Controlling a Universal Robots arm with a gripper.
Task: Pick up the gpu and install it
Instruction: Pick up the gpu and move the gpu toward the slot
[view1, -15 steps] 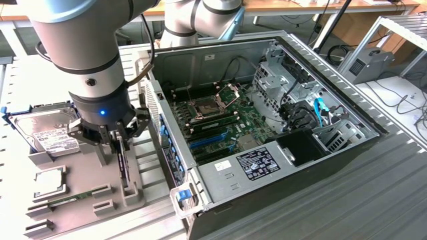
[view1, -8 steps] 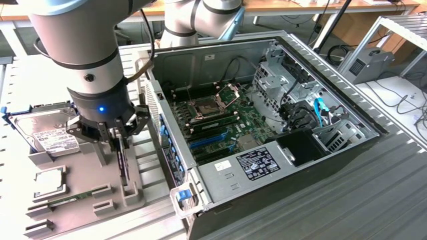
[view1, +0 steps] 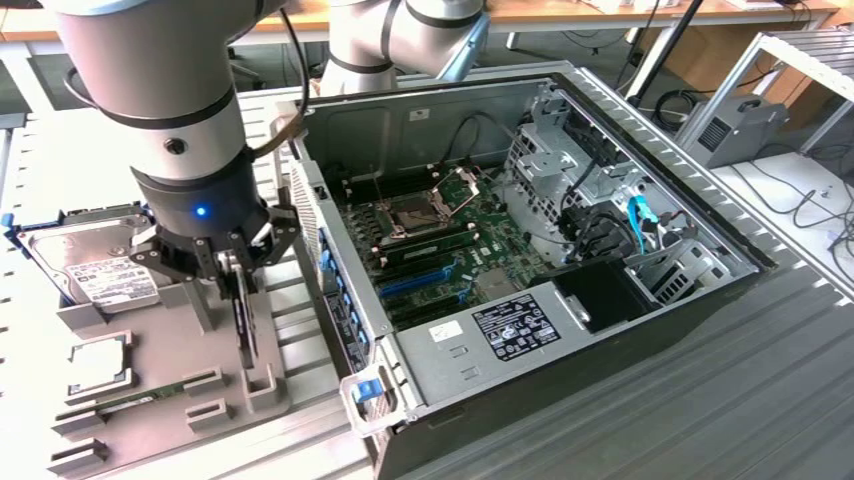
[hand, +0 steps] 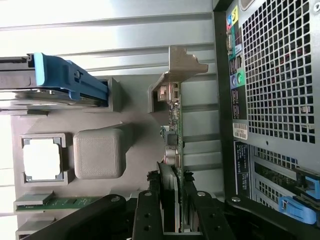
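Picking stage: hand (view1: 230, 265) clamps thin green-board gpu (hand: 175, 120), silver-bracketed, lifted clear of grey plastic holder (hand: 135, 150) below.
Next need: probably a straight, untilted carry to the case.

1. A ribbed metal table (view1: 747, 400) (hand: 125, 30) carries everything.
2. Toward the exterior view's left, a grey holder tray (view1: 174, 350) (hand: 135, 145) lies flat on it.
3. Just beside the tray, on the exterior view's right, an open computer case (view1: 574, 390) (hand: 270, 75) lies on its side.
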